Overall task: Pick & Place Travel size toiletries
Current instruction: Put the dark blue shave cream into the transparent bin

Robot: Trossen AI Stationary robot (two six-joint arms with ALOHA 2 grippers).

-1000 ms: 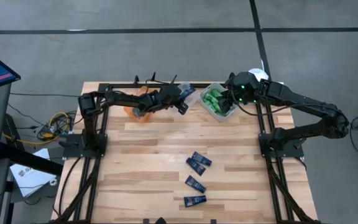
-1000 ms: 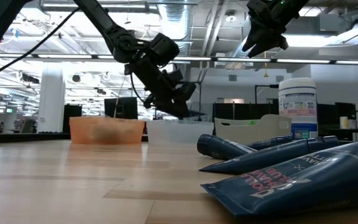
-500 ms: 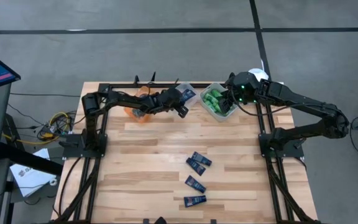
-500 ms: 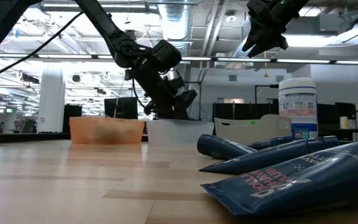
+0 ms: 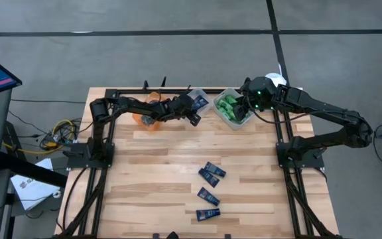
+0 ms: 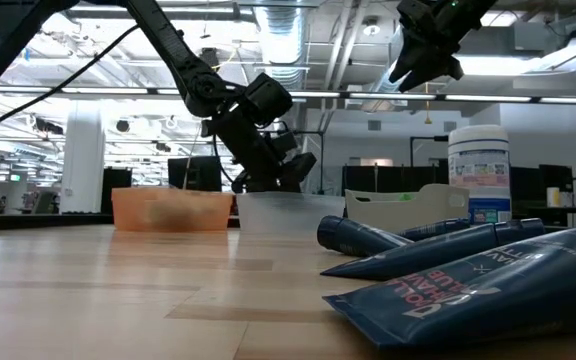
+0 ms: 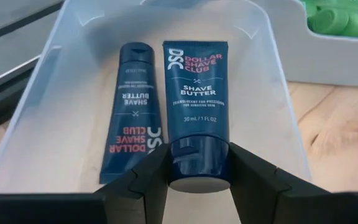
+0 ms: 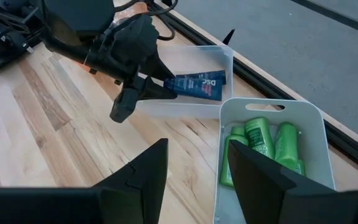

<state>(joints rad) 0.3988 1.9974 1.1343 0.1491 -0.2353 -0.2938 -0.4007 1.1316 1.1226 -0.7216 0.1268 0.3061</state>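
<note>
My left gripper (image 5: 193,111) is at the near rim of the clear bin (image 5: 203,95), shut on a dark navy tube (image 7: 196,99). A second navy tube (image 7: 133,112) lies flat on the bin's floor beside it. My right gripper (image 8: 194,180) hovers open above the white bin (image 5: 225,117) of bright green mini bottles (image 8: 260,142), touching nothing. Several more navy tubes (image 5: 209,174) lie flat on the table's near half and fill the foreground of the low view (image 6: 468,285). No round tins are in view. My left gripper pinches the navy tube's round cap end (image 7: 199,163) between its two fingers. The fingers (image 8: 143,93) slant down from the table's left and near side, lying along the tube. The tube's flat crimped end (image 7: 195,48) points into the clear bin; whether it touches the floor I cannot tell.
An orange bin (image 5: 146,118) stands left of the clear bin, under the left arm. A large white jar with a blue label (image 6: 478,170) stands at the far right behind the green-bottle bin. The black arm frames line the table's left and right sides.
My left gripper has moved down, carrying the navy tube lower into the clear bin. It has stayed shut on the tube. The right arm has kept still.
</note>
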